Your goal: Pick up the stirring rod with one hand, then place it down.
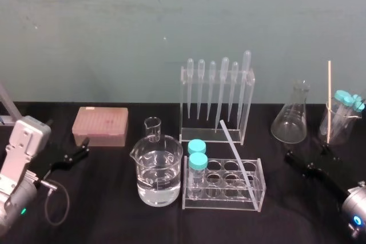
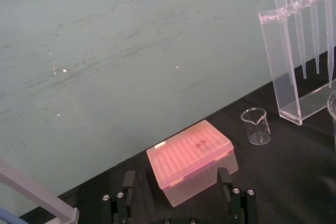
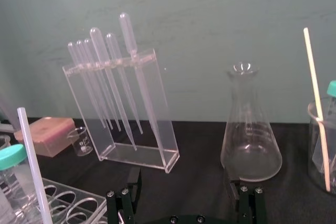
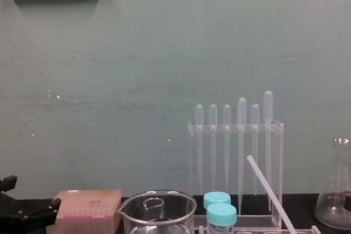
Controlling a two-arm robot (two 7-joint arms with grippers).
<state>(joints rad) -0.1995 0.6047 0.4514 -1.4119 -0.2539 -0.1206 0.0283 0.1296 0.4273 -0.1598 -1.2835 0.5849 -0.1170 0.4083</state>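
The stirring rod (image 1: 237, 155), a thin translucent-white stick, leans tilted in the clear test tube rack (image 1: 251, 204) at the centre front; its upper end points back toward the pipette stand. It also rises at the edge of the right wrist view as the same rod (image 3: 32, 163) and slants up in the chest view (image 4: 269, 193). My right gripper (image 1: 309, 163) is open and empty, low over the black table to the right of the rack, apart from the rod; its fingers (image 3: 244, 198) stand wide. My left gripper (image 1: 74, 154) rests open at the far left, by the pink box.
A pink tip box (image 1: 100, 126) sits back left. A large beaker of water (image 1: 156, 176) and a small beaker (image 1: 152, 127) stand left of the rack. Behind is the pipette stand (image 1: 216, 98); a flask (image 1: 290, 115) and a beaker with a wooden stick (image 1: 337, 119) stand right.
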